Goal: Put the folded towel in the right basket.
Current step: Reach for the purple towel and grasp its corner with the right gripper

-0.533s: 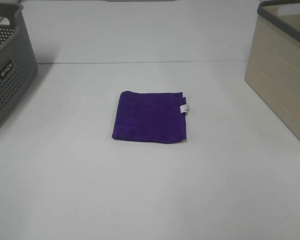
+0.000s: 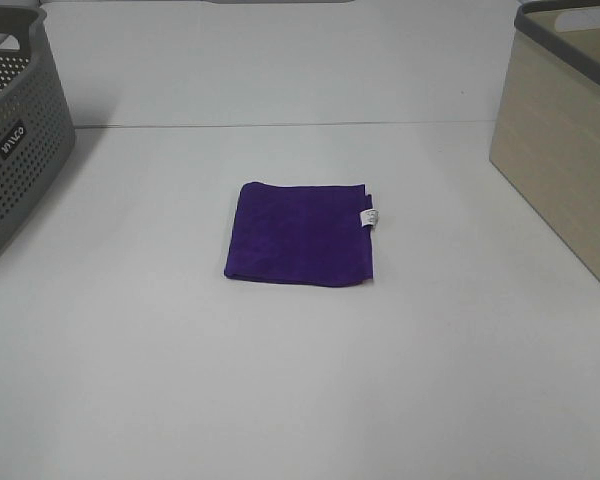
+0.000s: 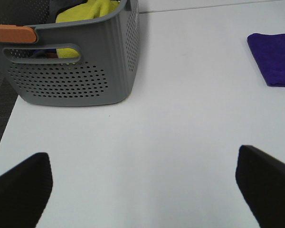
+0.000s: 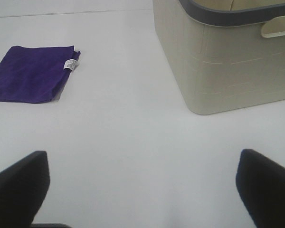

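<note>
Both end effectors stand wide open with nothing between their fingers. The left end effector [image 3: 142, 185] hovers over bare bench, its dark fingers [image 3: 19, 190] spread far apart. The right end effector [image 4: 142, 187] is spread the same way, its fingers [image 4: 266, 185] also above bare surface.

The white bench [image 2: 300, 400] carries everything. The right basket [image 2: 560, 150] is beige with a grey rim and sits at the right edge of the high view, upright and with a cut-out handle in its wall. The right wrist view shows it well apart from the towel, with clear bench between them. A grey perforated basket [image 2: 20, 160] sits at the left edge, also upright.

The folded towel [image 2: 300, 233] is purple and lies flat on the bench near the middle, between the two baskets and touching neither. It is roughly square, and its edges run nearly parallel to the bench's far edge. No end effector touches it.

A yellow cloth [image 3: 85, 9] lies inside the grey basket. A small white label [image 2: 370, 217] sticks out from the towel's edge on the side facing the right basket, near the far corner.
</note>
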`<state>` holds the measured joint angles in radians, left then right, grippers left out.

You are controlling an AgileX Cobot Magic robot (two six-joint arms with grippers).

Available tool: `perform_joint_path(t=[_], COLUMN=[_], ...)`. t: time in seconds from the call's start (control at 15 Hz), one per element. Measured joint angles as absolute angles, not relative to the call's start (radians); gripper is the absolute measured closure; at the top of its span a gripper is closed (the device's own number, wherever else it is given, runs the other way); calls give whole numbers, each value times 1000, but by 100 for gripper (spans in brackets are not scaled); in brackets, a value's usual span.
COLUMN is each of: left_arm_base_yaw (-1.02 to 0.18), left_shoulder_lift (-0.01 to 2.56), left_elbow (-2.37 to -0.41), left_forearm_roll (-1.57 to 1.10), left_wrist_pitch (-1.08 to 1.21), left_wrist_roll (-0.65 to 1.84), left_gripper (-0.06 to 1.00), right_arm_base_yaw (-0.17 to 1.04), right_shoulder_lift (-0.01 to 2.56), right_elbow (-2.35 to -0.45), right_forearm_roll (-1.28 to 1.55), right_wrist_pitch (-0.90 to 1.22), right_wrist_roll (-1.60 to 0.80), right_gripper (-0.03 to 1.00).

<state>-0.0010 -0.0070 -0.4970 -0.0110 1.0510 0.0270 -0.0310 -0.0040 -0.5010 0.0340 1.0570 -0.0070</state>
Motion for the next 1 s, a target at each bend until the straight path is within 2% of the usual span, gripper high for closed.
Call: perform_joint_path(t=[1.0], left_arm_base_yaw=[0], left_shoulder_lift=[-7], left_elbow=[-497], left_forearm_roll=[-40], left_wrist_pitch=[1051], left_wrist_roll=[27], left_gripper=[-5], right_arm_base_yaw=[-31], right_shoulder_lift=[-4], right_elbow=[-501], right_forearm_roll=[33], right_wrist_pitch=[1057], right_wrist_roll=[-7], right_gripper=[0])
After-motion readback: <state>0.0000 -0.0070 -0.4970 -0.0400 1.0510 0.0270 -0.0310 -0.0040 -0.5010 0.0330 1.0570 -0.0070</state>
